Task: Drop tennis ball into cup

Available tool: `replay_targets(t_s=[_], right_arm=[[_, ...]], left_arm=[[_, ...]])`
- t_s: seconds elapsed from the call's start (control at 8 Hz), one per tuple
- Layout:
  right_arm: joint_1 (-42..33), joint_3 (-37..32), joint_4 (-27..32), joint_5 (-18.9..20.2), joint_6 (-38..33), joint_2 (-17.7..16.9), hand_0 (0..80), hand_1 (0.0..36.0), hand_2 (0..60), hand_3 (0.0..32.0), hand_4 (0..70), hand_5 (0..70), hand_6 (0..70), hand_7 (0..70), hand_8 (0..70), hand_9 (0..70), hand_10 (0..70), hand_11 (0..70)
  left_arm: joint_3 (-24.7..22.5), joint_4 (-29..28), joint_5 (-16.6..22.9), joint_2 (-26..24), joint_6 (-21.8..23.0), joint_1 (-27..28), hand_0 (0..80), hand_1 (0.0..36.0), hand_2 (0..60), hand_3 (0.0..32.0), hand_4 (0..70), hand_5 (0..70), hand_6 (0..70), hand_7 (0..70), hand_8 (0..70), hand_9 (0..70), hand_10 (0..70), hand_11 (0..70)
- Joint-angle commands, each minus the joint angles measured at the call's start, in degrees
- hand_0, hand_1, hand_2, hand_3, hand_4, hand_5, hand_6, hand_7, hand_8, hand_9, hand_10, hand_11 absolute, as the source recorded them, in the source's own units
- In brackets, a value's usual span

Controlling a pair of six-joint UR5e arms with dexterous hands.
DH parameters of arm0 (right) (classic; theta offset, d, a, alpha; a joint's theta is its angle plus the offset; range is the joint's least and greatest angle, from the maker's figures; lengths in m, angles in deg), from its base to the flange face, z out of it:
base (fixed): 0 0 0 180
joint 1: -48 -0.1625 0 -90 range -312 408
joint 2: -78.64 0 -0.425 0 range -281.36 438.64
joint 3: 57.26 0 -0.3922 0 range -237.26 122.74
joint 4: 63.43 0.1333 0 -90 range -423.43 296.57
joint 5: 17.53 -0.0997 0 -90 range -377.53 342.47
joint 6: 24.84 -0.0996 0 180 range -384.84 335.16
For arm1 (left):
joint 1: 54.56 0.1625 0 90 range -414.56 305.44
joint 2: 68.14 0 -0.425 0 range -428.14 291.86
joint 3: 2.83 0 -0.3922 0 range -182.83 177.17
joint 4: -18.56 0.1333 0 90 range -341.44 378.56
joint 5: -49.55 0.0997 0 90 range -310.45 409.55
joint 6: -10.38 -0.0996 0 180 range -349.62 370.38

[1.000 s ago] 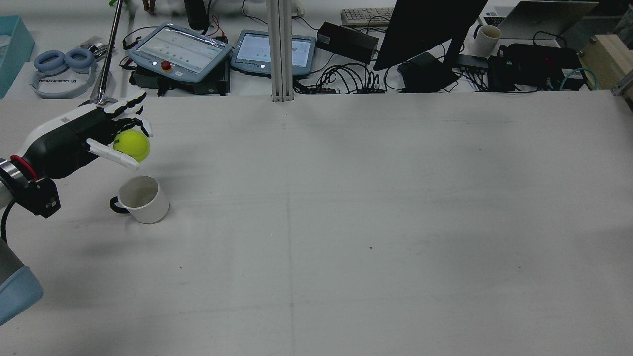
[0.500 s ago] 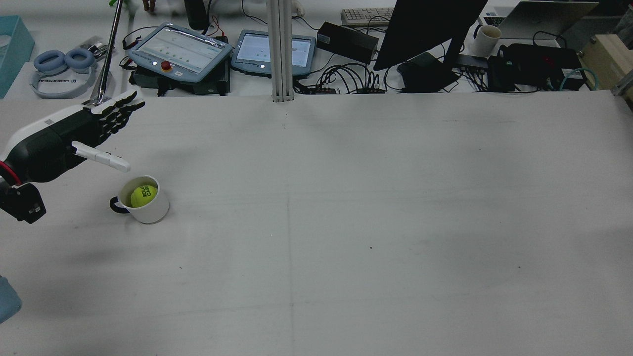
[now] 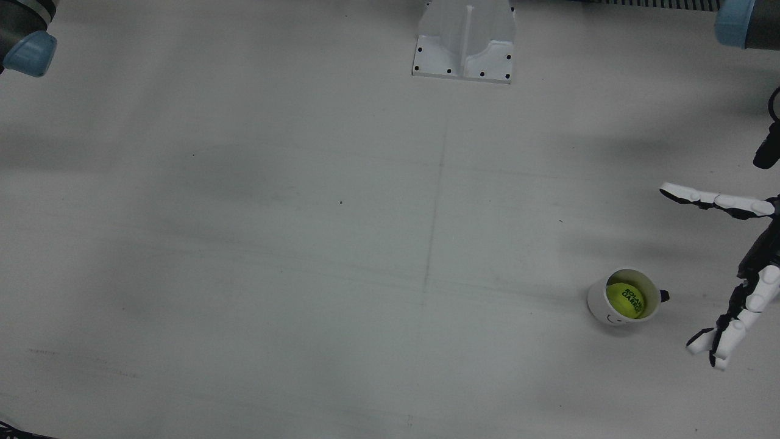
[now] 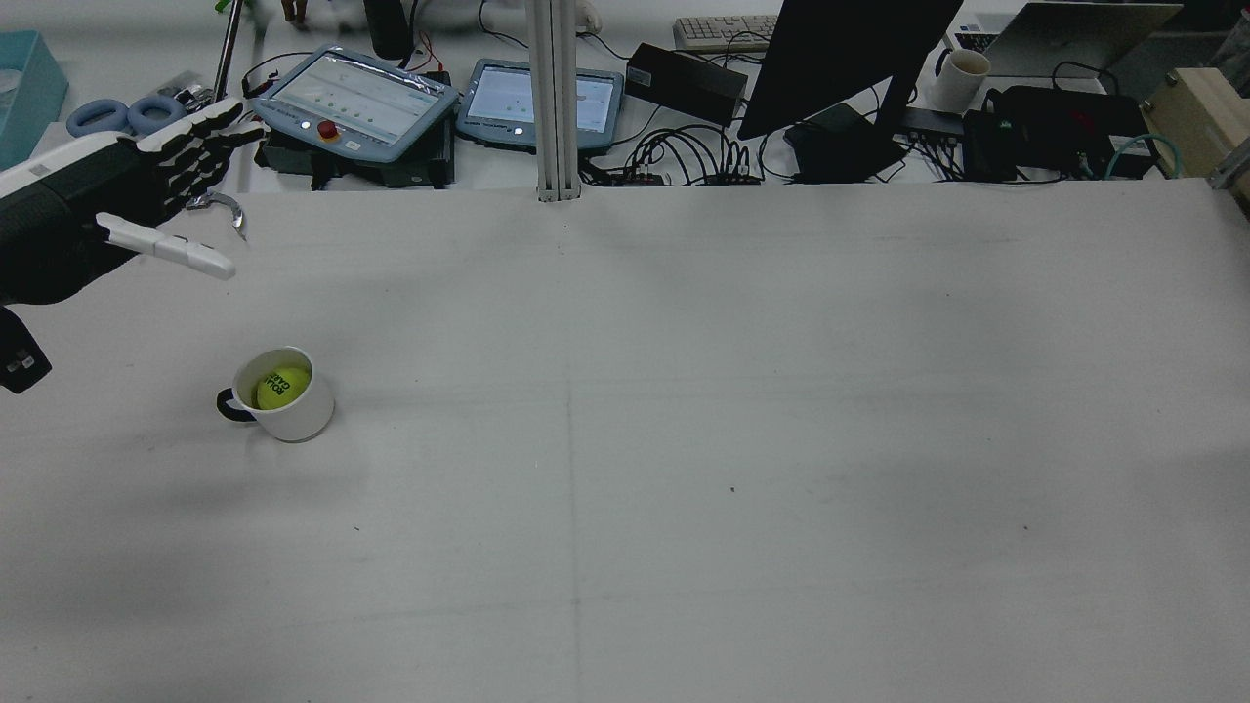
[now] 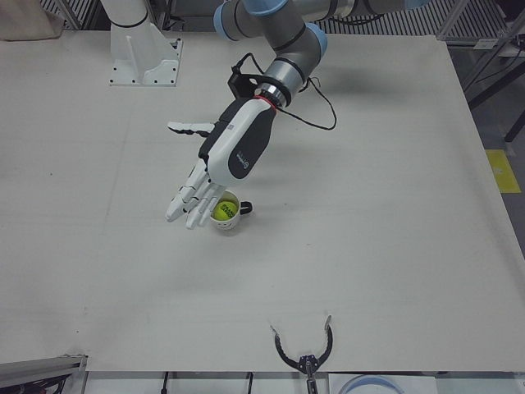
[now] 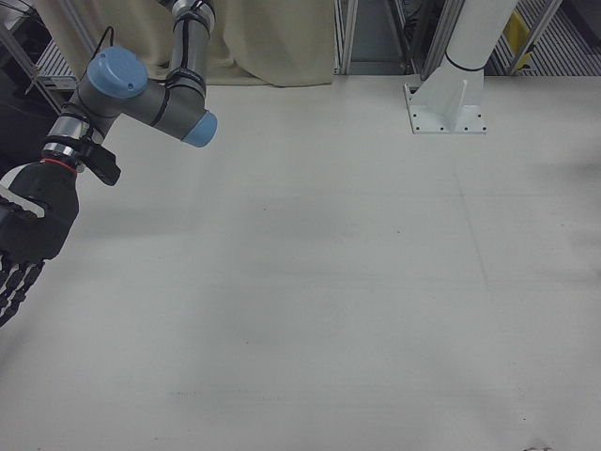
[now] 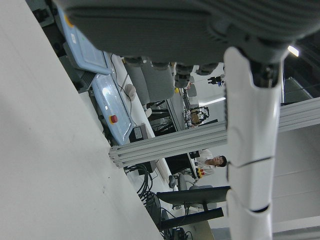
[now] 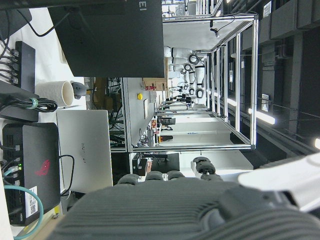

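- Legibly, nothing: dark print on the ball [image 3: 626, 300] is too small.
- Ball sits in the cup [image 3: 600, 303], below the left hand [image 5: 221, 168], fingers spread, empty.
- Right hand [image 6: 23, 249]: open, empty.

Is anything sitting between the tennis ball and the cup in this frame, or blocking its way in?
No. The tennis ball already lies inside the cup, so no path remains to be blocked. The left robot hand is open, empty and clear of the cup; the table around the cup shows nothing else.
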Motion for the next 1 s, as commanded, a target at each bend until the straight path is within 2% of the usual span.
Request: replay_targets(t_s=[0.0,0.25,0.38,0.5,0.88], right_arm=[[0.00,0.03,0.00,0.00,0.00,0.00,0.0,0.0,0.0,0.0,0.0,0.0,0.0,0.0,0.0,0.0,0.0,0.0],[0.00,-0.05,0.00,0.00,0.00,0.00,0.0,0.0,0.0,0.0,0.0,0.0,0.0,0.0,0.0,0.0,0.0,0.0],[0.00,0.03,0.00,0.00,0.00,0.00,0.0,0.0,0.0,0.0,0.0,0.0,0.0,0.0,0.0,0.0,0.0,0.0],[0.00,0.03,0.00,0.00,0.00,0.00,0.0,0.0,0.0,0.0,0.0,0.0,0.0,0.0,0.0,0.0,0.0,0.0],[0.00,0.03,0.00,0.00,0.00,0.00,0.0,0.0,0.0,0.0,0.0,0.0,0.0,0.0,0.0,0.0,0.0,0.0]], left_arm=[[0.66,8.62,0.50,-9.27,-0.45,-12.62,80.0,35.8,0.0,0.0,0.0,7.5,1.9,15.7,0.0,1.7,0.0,0.0],[7.16,5.92,0.93,-8.67,-0.27,-20.35,80.0,36.0,0.0,0.0,0.0,7.4,1.4,15.3,0.0,1.6,0.0,0.0],[10.23,5.04,1.37,-8.58,0.08,-23.69,80.0,35.9,0.0,0.0,0.0,8.6,5.3,15.2,0.7,1.6,0.0,0.0],[9.74,4.85,1.46,-6.31,0.25,-23.99,80.0,36.0,0.0,0.0,0.0,7.9,1.4,15.4,0.0,1.6,0.0,0.0],[6.59,3.89,2.60,-2.34,0.26,-23.55,80.0,36.0,0.0,0.0,0.0,7.3,1.0,16.8,0.0,1.9,0.0,0.0]])
